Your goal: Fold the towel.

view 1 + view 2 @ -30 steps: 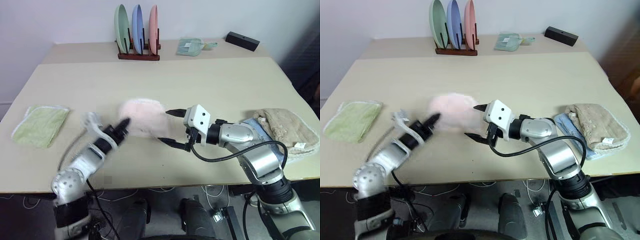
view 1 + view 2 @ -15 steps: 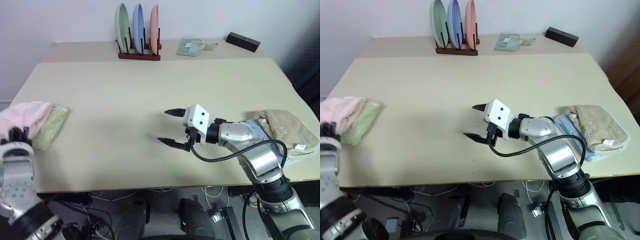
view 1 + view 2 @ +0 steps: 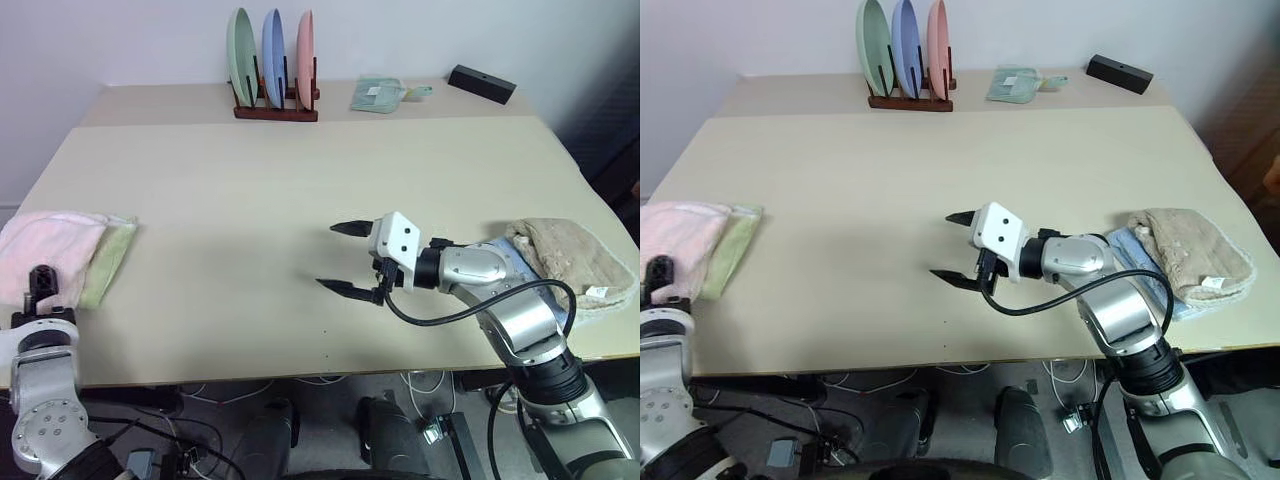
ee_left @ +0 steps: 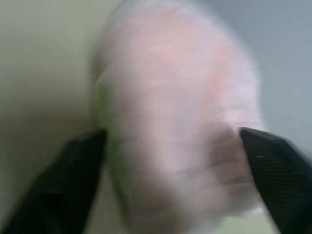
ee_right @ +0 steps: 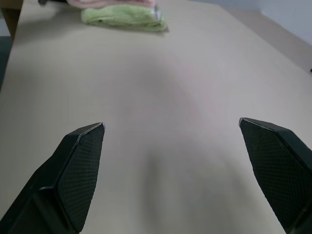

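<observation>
On top of the green towel at tabletop edge now lies the towel, carried over & dropped; left gripper fingers wide, right gripper wide, empty. Fold prob. done.

Even, diffuse overhead light; desk evenly bright, no glare. Soft, faint shadows under the plate rack. Head views sharp throughout. Left wrist view heavily blurred: towel reads as a pink smear. Right wrist view sharp near the fingertips, softer toward the far desk edge.
</observation>
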Robot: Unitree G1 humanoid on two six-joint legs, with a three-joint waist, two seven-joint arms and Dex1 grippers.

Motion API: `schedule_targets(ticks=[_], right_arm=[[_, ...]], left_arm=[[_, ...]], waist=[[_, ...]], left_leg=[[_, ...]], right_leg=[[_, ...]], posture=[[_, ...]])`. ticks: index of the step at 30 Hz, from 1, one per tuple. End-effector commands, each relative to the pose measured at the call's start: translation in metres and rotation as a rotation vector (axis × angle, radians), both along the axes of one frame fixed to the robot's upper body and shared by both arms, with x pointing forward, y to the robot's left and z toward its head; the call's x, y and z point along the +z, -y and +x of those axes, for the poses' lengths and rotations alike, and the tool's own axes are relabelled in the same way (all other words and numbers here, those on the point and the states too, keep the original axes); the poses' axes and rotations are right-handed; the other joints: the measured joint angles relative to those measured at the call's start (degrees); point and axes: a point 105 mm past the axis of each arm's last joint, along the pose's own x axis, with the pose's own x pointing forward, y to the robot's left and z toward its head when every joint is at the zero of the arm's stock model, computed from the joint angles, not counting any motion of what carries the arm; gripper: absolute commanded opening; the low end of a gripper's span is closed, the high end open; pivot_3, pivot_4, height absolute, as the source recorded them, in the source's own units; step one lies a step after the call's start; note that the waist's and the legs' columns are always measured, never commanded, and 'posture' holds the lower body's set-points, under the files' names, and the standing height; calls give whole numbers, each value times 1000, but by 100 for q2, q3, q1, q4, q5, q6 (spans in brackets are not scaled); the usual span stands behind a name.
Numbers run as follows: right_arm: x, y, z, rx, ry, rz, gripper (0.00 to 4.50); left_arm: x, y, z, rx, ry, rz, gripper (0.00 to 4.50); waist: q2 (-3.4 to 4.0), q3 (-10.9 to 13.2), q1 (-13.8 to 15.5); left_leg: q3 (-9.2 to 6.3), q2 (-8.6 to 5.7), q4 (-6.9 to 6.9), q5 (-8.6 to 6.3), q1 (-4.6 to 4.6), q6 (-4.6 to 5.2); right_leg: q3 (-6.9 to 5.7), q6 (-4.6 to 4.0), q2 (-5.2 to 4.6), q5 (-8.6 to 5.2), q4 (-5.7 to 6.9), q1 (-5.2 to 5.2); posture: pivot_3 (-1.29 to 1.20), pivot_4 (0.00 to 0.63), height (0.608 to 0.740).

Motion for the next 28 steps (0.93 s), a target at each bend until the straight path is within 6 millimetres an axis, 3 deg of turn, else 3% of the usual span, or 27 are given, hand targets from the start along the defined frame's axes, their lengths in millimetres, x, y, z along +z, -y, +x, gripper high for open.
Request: schedule_targets(ticks=[1, 3, 5, 7, 9, 13, 17, 24, 28], right_arm=[[9, 10, 6, -19, 22, 21, 4500], [10, 17, 12, -43, 16, 26, 4500], [12, 27, 20, -72, 16, 27, 4500], [15, 40, 30, -120, 10, 43, 4500], [18, 53, 42, -180, 0, 78, 4500], [13, 81, 64, -334, -23, 120, 4500], [-8, 106, 69, -469, -70, 110, 4500], [-21, 132, 56, -575, -111, 129, 4500], [-29, 140, 53, -613, -116, 86, 4500]], left_arm=[[40, -26, -36, 146, 19, 187, 4470], [57, -34, -50, 204, -6, 278, 4470], [75, -31, -52, 193, -18, 380, 4470], [93, -14, -39, 95, -60, 542, 4470], [100, 16, -14, -82, -108, 712, 4470], [82, 104, 31, -512, -199, 1013, 4470], [53, 160, 54, -771, -214, 1126, 4470], [28, 199, 68, -967, -184, 1174, 4470], [24, 205, 73, -996, -176, 1196, 4470]], waist=[[0, 0, -5], [-1, 0, 3], [-2, 0, 13], [-3, 0, 37], [-4, 0, 45], [0, 1, 18], [4, 3, -31], [21, 11, -123], [21, 11, -120]], left_leg=[[0, 9, 0, -2, 0, -2], [8, 23, 0, -4, 1, -5], [15, 39, 0, -5, 1, -6], [20, 41, 3, -5, 1, -6], [20, 41, 5, -5, 1, -6], [29, 40, 3, -4, 2, -6], [47, 42, -10, -7, 3, -1], [50, 58, -13, -9, 3, -4], [54, 57, -7, -9, 2, -3]], right_leg=[[1, -1, 4, 0, 0, 0], [2, -8, 13, -3, -2, -1], [2, -21, 16, -8, -3, -1], [2, -27, 18, -8, -6, 4], [0, -30, 18, -8, -7, 8], [4, -34, 18, -7, -11, 10], [12, -31, 26, -5, -12, -7], [13, -17, 38, 6, -5, -16], [15, -17, 37, 6, -4, -15]], posture=[[0, 150, 740], [0, 150, 740], [0, 150, 740], [0, 150, 740], [0, 150, 740], [0, 150, 740], [0, 150, 740], [0, 150, 740], [0, 150, 740]])
